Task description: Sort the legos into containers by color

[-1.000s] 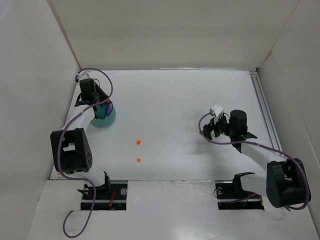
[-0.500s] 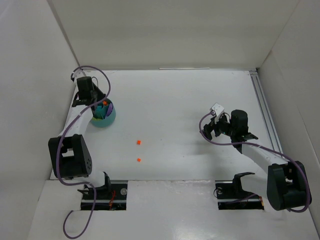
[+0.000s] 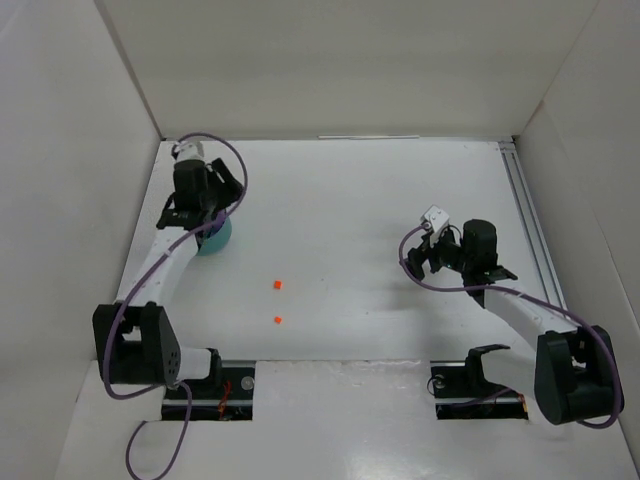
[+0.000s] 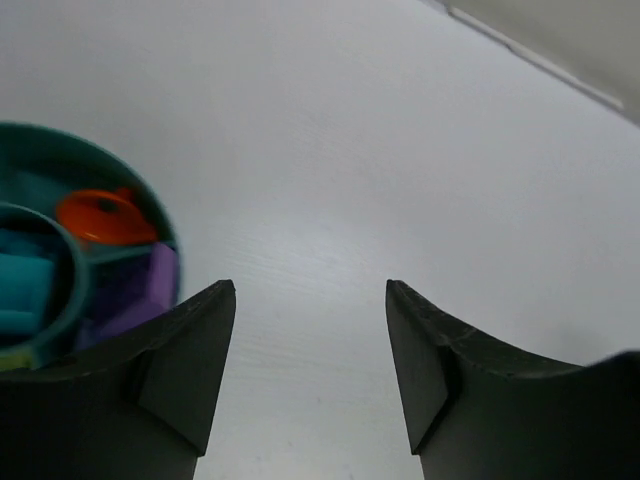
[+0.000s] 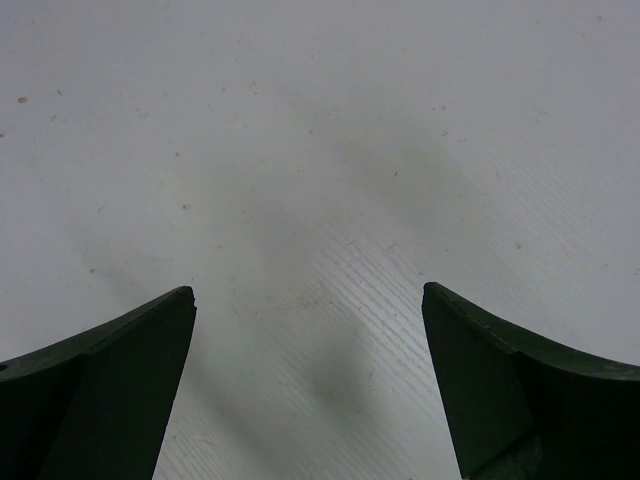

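Observation:
The teal round tub (image 3: 217,238) stands at the left of the table, mostly hidden under my left gripper (image 3: 208,205). In the left wrist view the tub (image 4: 100,165) sits at the left edge and holds orange (image 4: 100,216), purple (image 4: 145,285) and cyan (image 4: 20,285) pieces in separate wedges. The left gripper (image 4: 310,300) is open and empty, beside the tub. Two orange legos (image 3: 277,285) (image 3: 277,320) lie loose mid-table. My right gripper (image 3: 425,258) is open and empty over bare table (image 5: 310,300) at the right.
White walls close in the table on three sides. A metal rail (image 3: 528,215) runs along the right edge. Purple cables loop around both arms.
My left gripper has swung from the tub's left rear to over the tub, now covering most of it. The right arm and the two orange legos have not moved.

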`<state>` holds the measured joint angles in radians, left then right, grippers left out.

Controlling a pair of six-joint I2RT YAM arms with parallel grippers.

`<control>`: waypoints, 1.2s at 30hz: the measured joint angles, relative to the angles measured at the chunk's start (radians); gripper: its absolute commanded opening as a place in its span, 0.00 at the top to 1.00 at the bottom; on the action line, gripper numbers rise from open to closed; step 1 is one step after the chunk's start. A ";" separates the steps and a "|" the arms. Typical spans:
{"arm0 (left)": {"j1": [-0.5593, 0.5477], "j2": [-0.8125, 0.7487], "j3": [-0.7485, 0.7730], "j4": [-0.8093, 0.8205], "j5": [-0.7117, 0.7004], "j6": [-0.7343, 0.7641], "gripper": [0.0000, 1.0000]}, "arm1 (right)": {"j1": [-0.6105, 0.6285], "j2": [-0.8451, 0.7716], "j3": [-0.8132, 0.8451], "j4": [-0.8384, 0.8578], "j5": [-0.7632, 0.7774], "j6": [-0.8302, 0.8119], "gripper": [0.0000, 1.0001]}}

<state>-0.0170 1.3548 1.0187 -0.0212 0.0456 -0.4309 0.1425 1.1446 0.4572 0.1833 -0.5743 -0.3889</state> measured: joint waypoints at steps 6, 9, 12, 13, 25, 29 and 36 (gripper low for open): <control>-0.262 -0.184 -0.169 -0.024 -0.011 -0.040 0.08 | 0.000 -0.070 -0.008 0.001 0.048 0.020 0.01; -0.332 -0.241 -0.249 -0.080 -0.069 -0.112 0.00 | 0.000 -0.122 -0.016 -0.014 0.093 0.032 0.01; -0.388 -0.265 -0.299 -0.174 -0.153 -0.189 0.00 | 0.001 -0.182 -0.017 -0.043 0.168 0.044 0.01; -0.404 -0.267 -0.310 -0.205 -0.185 -0.216 0.00 | 0.001 -0.201 -0.017 -0.050 0.193 0.047 0.01; -0.566 -0.157 -0.356 -0.308 -0.301 -0.378 0.36 | 0.002 -0.245 -0.035 -0.076 0.315 0.063 0.01; -0.587 -0.109 -0.356 -0.304 -0.302 -0.381 0.54 | 0.003 -0.236 -0.036 -0.082 0.322 0.064 0.01; -0.590 -0.073 -0.358 -0.276 -0.296 -0.375 0.61 | 0.003 -0.235 -0.048 -0.087 0.324 0.064 0.01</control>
<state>-0.6071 1.2816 0.6605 -0.2974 -0.2504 -0.8059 0.1455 0.9096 0.4095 0.0967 -0.2501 -0.3244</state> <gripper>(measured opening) 0.404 0.992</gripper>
